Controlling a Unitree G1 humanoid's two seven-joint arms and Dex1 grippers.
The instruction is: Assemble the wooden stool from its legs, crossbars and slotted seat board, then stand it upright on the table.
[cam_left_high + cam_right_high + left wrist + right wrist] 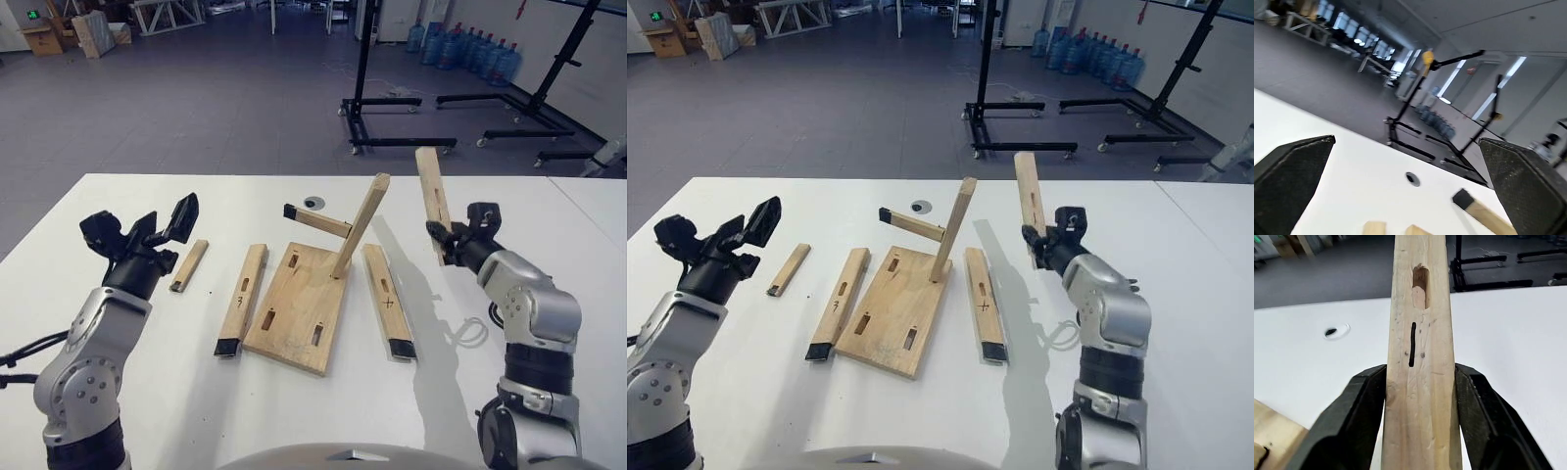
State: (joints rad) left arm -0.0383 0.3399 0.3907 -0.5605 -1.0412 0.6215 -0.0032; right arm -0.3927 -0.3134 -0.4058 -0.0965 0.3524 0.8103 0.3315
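The slotted seat board [294,313] lies flat mid-table. One leg [359,225] stands tilted in its far slot, with a black-tipped crossbar [315,221] sticking out to the left. Two more legs lie flat, one on each side of the board [242,299] [389,301]. A short crossbar [189,265] rests further left. My right gripper [449,238] is shut on a fourth leg [1421,357], held upright above the table's right side. My left gripper [167,227] hovers open over the left side, near the short crossbar, with nothing between its fingers.
A round cable hole [313,203] sits in the white table [196,392] behind the board. The shadow of my right arm's cable [470,331] lies at the right. Black wheeled stands [392,127] and water bottles [460,44] are on the floor beyond.
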